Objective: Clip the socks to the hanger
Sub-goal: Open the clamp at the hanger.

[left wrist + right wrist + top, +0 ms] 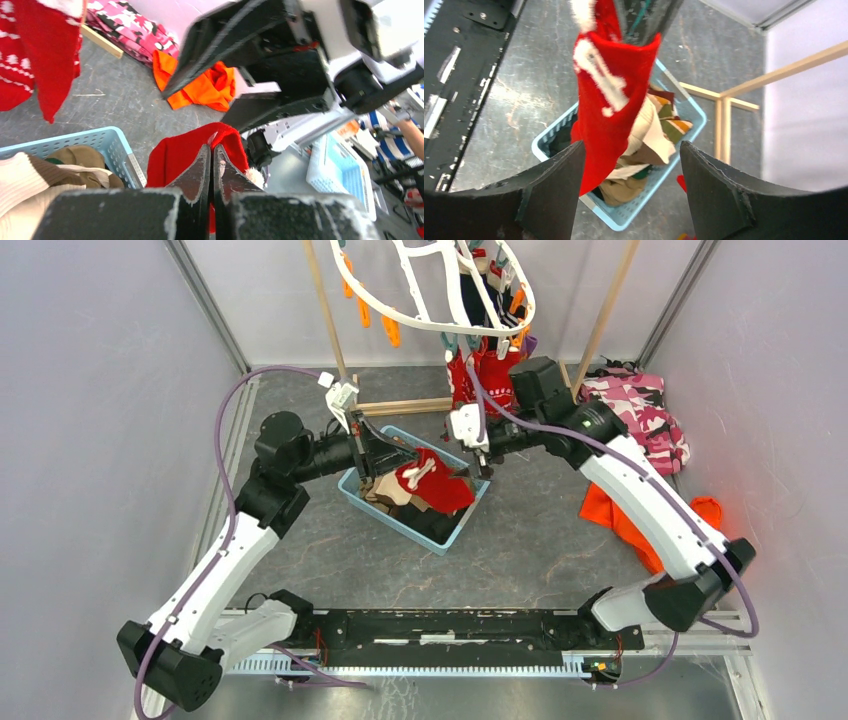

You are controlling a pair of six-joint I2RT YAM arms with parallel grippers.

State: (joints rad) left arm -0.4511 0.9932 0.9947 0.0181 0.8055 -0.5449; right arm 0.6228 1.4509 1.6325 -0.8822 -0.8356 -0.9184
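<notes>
Now red sock [175,155] pinched in left end effector [212,165] — right end effector [629,150] open.

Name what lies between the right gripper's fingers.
A red sock with a white pattern hangs between the open right gripper's fingers, pinched from above by the shut left gripper, over the blue basket. The right wrist view shows it.

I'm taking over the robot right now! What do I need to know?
Left gripper: shut on a red sock, held over the basket.
Right gripper: open, next to that sock, not gripping it.
Hanger: up at the back, with clipped socks already on it.
Left to do: clip this sock on, then the basket socks.
</notes>
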